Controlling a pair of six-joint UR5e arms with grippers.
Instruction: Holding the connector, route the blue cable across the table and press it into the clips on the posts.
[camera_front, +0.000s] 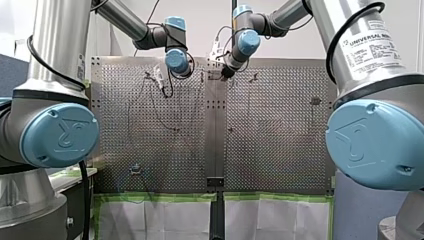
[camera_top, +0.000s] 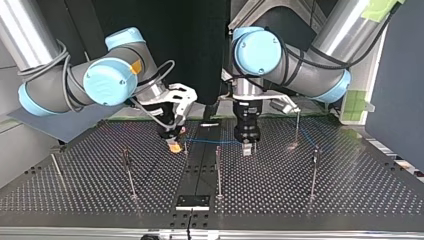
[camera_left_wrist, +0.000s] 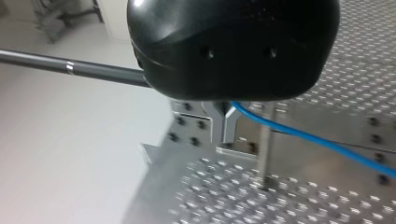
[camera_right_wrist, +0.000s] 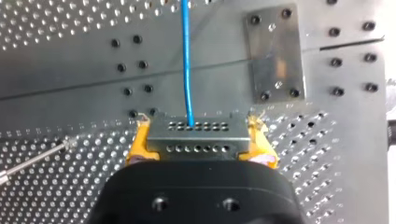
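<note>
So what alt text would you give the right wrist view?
The right gripper clamps a small grey metal connector block with rows of holes between its yellow-padded jaws. A thin blue cable runs from it straight ahead over the perforated metal table, passing beside a bolted metal plate.

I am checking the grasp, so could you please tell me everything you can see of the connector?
The connector is a grey, metal-looking block with two rows of round holes. It sits between the yellow pads of my right arm's tool, which is shut on it. The blue cable leaves the row farther from the tool.
</note>
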